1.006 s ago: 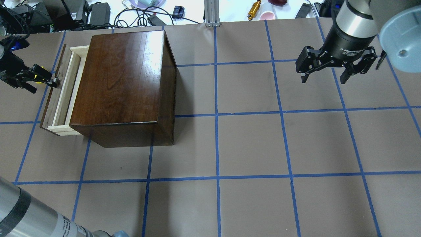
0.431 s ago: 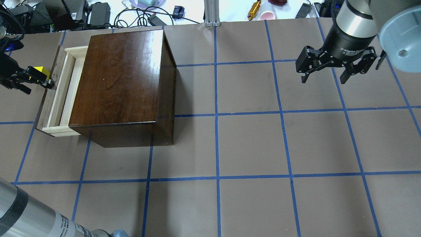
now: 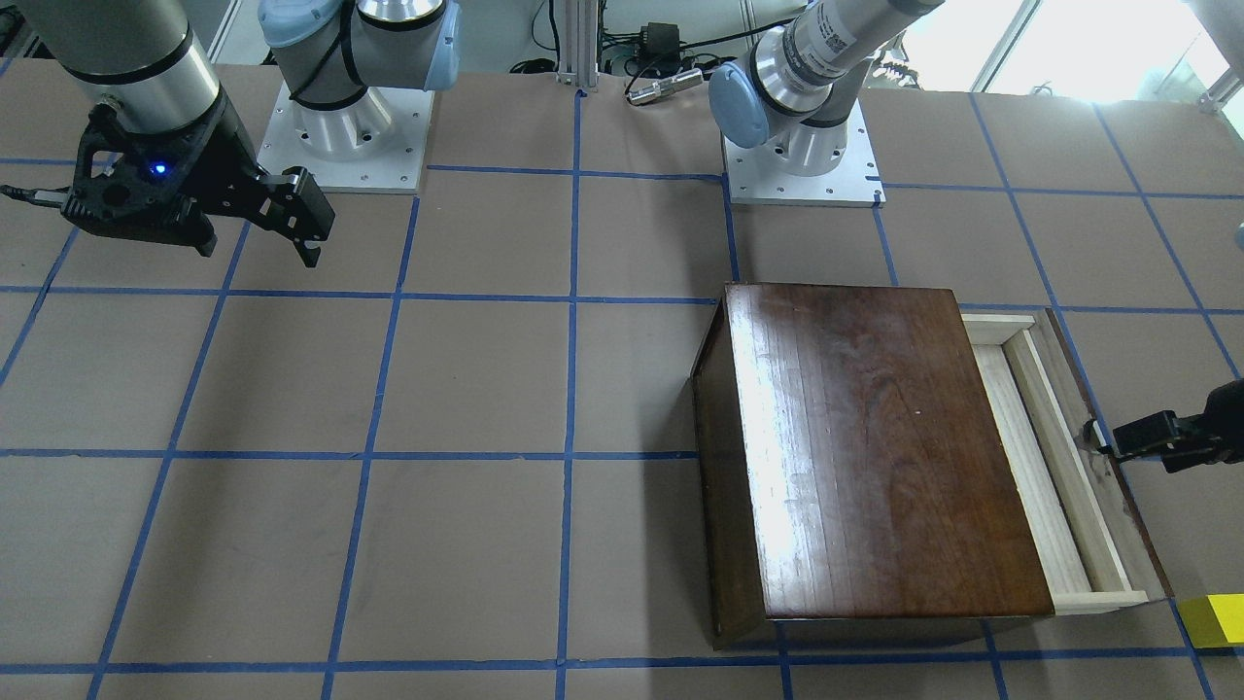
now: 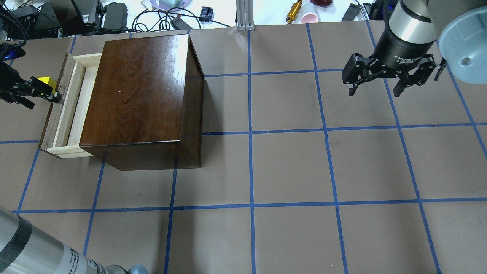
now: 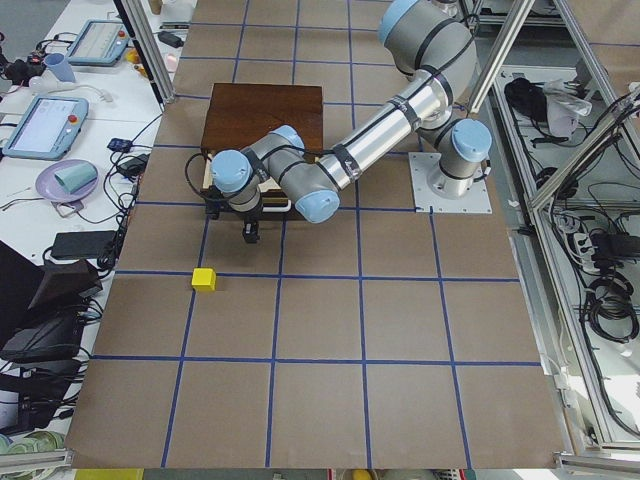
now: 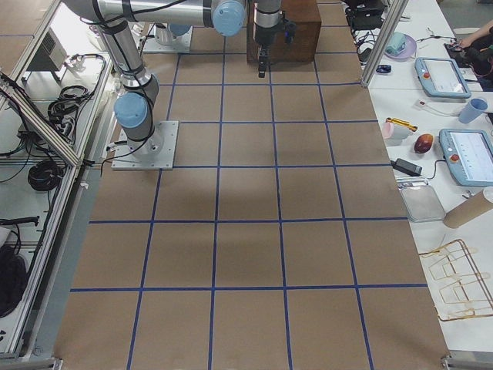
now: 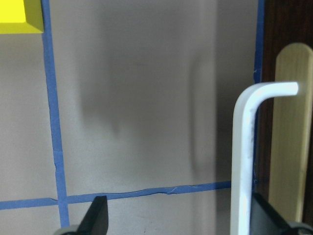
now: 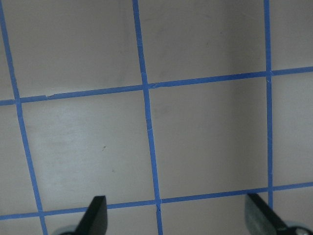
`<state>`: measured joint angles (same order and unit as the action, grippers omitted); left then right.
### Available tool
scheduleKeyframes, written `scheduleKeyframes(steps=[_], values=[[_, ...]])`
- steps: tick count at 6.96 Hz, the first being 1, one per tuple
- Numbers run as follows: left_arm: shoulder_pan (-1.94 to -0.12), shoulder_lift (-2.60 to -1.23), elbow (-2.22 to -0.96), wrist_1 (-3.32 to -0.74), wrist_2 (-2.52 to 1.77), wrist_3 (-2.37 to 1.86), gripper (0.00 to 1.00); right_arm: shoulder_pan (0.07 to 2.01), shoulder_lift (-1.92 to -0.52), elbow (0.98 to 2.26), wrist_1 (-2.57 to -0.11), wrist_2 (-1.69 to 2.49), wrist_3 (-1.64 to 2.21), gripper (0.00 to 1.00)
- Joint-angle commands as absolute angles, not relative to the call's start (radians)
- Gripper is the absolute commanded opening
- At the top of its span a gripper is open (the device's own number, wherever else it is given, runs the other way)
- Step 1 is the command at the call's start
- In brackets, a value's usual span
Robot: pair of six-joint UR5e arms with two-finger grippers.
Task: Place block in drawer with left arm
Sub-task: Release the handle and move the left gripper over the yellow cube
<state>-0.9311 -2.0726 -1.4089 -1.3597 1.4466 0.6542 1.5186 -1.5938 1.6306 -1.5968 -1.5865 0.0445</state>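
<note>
The yellow block (image 4: 45, 80) lies on the table left of the cabinet, beyond my left gripper; it also shows in the front view (image 3: 1215, 620), the left view (image 5: 204, 279) and the left wrist view (image 7: 19, 17). The drawer (image 4: 72, 102) stands partly out of the dark-brown cabinet (image 4: 140, 99); its pale inside shows nothing in it (image 3: 1050, 467). My left gripper (image 4: 43, 101) is open at the drawer front, with the light handle (image 7: 243, 161) between its fingers, close to the right one. My right gripper (image 4: 374, 92) is open and empty above the table at the far right.
Cables, power bricks and small items lie beyond the table's far edge (image 4: 114, 15). Brown paper with a grid of blue tape (image 4: 251, 205) covers the table. The right arm's base (image 3: 340, 136) and the left arm's base (image 3: 802, 160) stand at the robot's side.
The drawer has slid further out to the left, and my left gripper has moved left with its handle. The cabinet shifted slightly. The right arm has not moved.
</note>
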Motion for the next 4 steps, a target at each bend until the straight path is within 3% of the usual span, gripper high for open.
scheduleKeyframes(steps=[1,4], values=[[-0.930,-2.069,-1.408,-1.359,1.447,0.653,0.99,1.519,-1.594,1.631,-1.597,-1.586,0.044,1.00],[-0.928,-2.068,-1.404,-1.359,1.459,0.653,1.00,1.519,-1.594,1.631,-1.597,-1.586,0.044,1.00]])
